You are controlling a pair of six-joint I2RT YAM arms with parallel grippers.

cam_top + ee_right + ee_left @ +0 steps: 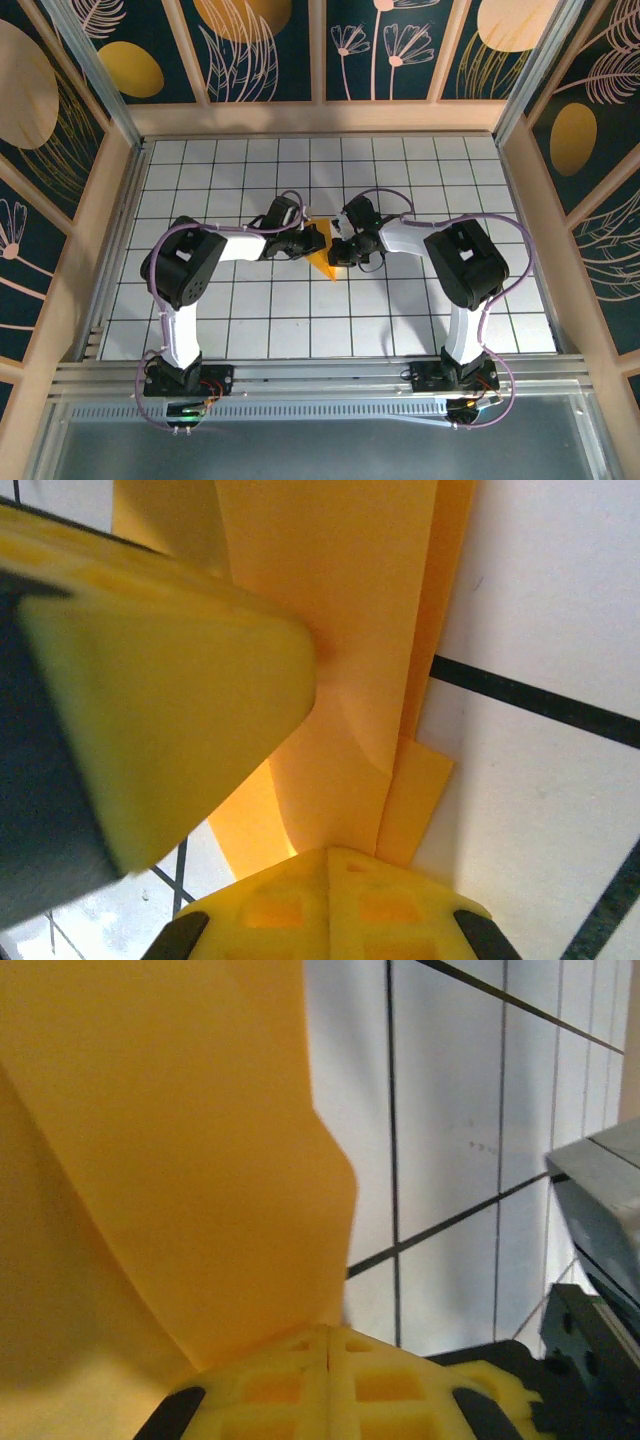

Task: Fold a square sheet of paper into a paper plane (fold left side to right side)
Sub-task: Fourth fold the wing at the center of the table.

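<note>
Paper (322, 258), orange-yellow and creased into a narrow pointed shape, sits mid-bench (250, 320) btwn the two hands, tip toward the near edge. It seems held a bit off the grid, though that's hard to judge from above.

L hand (308, 243) is clamped on the paper's left side and R hand (342, 250) on its right side. The two hands are just beside each other.

L arm (180, 265): base at near-left edge, lower link upright, elbow out to the left, forearm roughly level and reaching right toward centre. R arm (465, 260) mirrors it: base near-right, elbow out to the right, forearm reaching left. Both wrists angle down to the paper.

L wrist view: L hand (328, 1360) has its yellow tips pressed together. Paper (180, 1160) rises out of that seam as a broad curved sheet over the left half. Bench grid (450, 1110) shows at right, w/ a dark grey part of the R arm (600, 1210) at the right edge.

R wrist view: R hand (328, 880) also has its tips pressed together, pinching the paper (340, 630), which runs up from the seam in layered strips. A yellow finger of the L hand (150, 700), close and blurred, presses on the paper from the left.
</note>
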